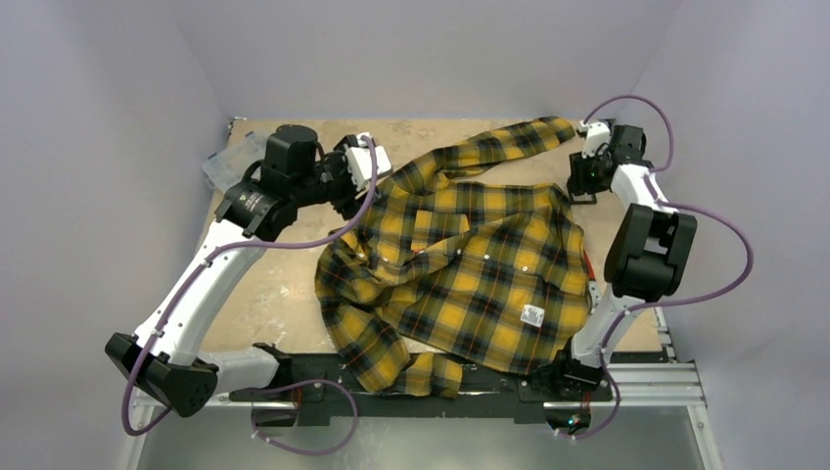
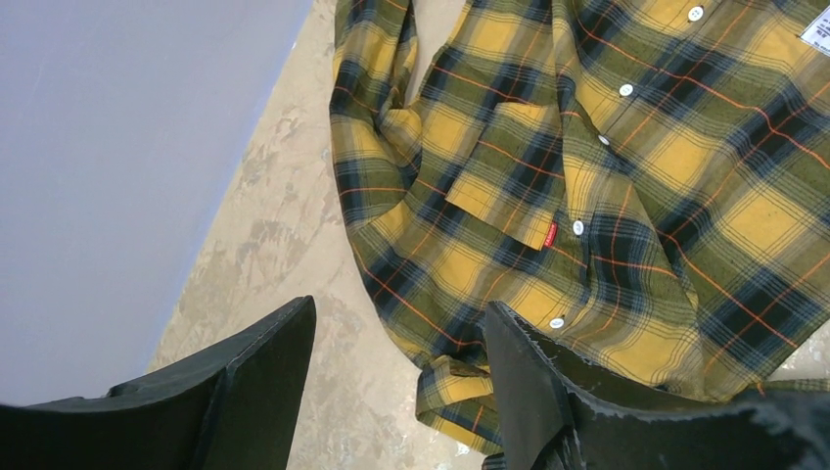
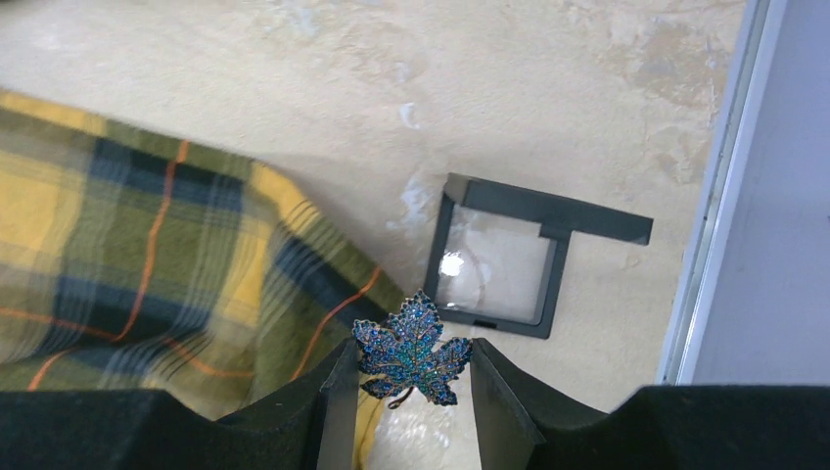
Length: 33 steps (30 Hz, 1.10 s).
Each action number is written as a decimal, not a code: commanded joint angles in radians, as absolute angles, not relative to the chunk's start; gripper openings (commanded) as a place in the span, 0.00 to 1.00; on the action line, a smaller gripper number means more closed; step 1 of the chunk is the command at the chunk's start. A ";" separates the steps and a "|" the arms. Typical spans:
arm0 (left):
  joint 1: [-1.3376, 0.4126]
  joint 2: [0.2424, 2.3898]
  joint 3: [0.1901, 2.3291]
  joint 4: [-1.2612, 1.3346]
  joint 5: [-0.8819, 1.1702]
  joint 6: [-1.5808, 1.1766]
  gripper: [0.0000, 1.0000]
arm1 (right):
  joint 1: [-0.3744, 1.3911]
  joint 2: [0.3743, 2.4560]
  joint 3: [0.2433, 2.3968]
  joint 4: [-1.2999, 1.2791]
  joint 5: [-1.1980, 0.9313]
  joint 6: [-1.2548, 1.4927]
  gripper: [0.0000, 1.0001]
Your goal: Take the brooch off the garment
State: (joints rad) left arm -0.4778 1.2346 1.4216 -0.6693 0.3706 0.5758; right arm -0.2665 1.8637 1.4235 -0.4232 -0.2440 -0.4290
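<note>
The brooch [image 3: 412, 358] is a blue jewelled maple leaf. My right gripper [image 3: 412, 345] is shut on it by its sides and holds it above the tabletop, just off the edge of the garment [image 3: 117, 245]. The garment [image 1: 470, 264], a yellow-and-black plaid shirt, lies spread across the middle of the table. In the top view my right gripper [image 1: 585, 179] sits at the shirt's far right corner. My left gripper [image 2: 401, 318] is open and empty, hovering over the shirt's left edge [image 2: 607, 176] near the chest pocket [image 2: 509, 166]; in the top view it [image 1: 348, 203] is at the shirt's upper left.
A black-framed clear display box [image 3: 499, 259] lies open on the table just beyond the brooch. A metal table rim [image 3: 714, 196] runs along the right. A white square tag [image 1: 531, 314] is on the shirt's lower front. A clear plastic bag [image 1: 230, 162] lies at the far left.
</note>
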 commanded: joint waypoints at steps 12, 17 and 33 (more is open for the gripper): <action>-0.471 1.249 1.483 -0.680 0.390 0.552 0.63 | -0.305 1.995 1.482 -0.272 -0.172 -0.379 0.17; -0.471 1.260 1.496 -0.690 0.391 0.551 0.63 | -0.304 2.017 1.488 -0.246 -0.169 -0.406 0.18; -0.471 1.279 1.517 -0.711 0.394 0.545 0.63 | -0.306 2.069 1.517 -0.222 -0.153 -0.385 0.23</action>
